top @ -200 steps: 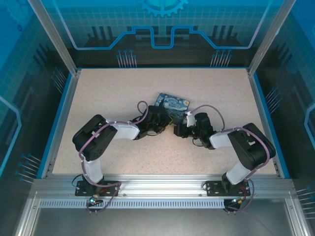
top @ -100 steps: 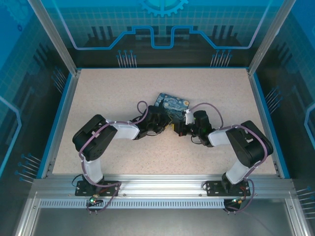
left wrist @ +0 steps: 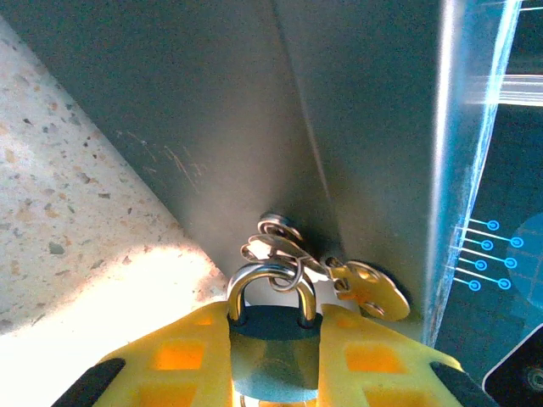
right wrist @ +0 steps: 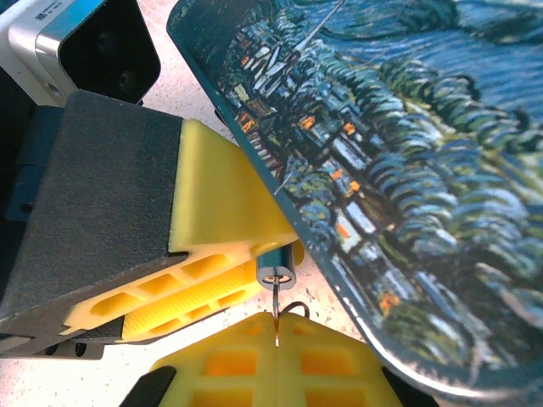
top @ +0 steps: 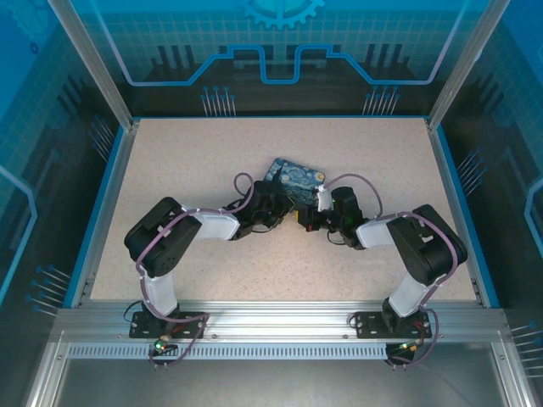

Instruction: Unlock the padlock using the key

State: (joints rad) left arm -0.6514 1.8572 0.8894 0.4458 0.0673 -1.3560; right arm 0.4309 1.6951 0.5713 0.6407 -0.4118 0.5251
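Note:
In the left wrist view my left gripper (left wrist: pixel 273 320) is shut on the small teal padlock (left wrist: pixel 271 352), with the silvery shackle (left wrist: pixel 242 284) sticking out past the yellow fingers (left wrist: pixel 182 356). In the right wrist view my right gripper (right wrist: pixel 276 322) is shut on the thin silvery key (right wrist: pixel 276 303), seen edge-on. The key's tip meets the round underside of the padlock (right wrist: pixel 276 270). Whether it sits inside the keyhole I cannot tell. From above, the left gripper (top: pixel 284 212) and right gripper (top: pixel 305 220) meet tip to tip mid-table.
A dark blue tin with a starry-night print (top: pixel 297 178) lies just behind both grippers, and its edge (right wrist: pixel 339 280) runs close beside the padlock. A wire ring with a brassy flat key-like piece (left wrist: pixel 373 292) hangs from the shackle. Speckled tabletop (top: pixel 195 153) spreads around.
The right gripper has shut and shifted slightly left and away from its base, closing up on the left gripper. The left arm and the padlock have stayed put.

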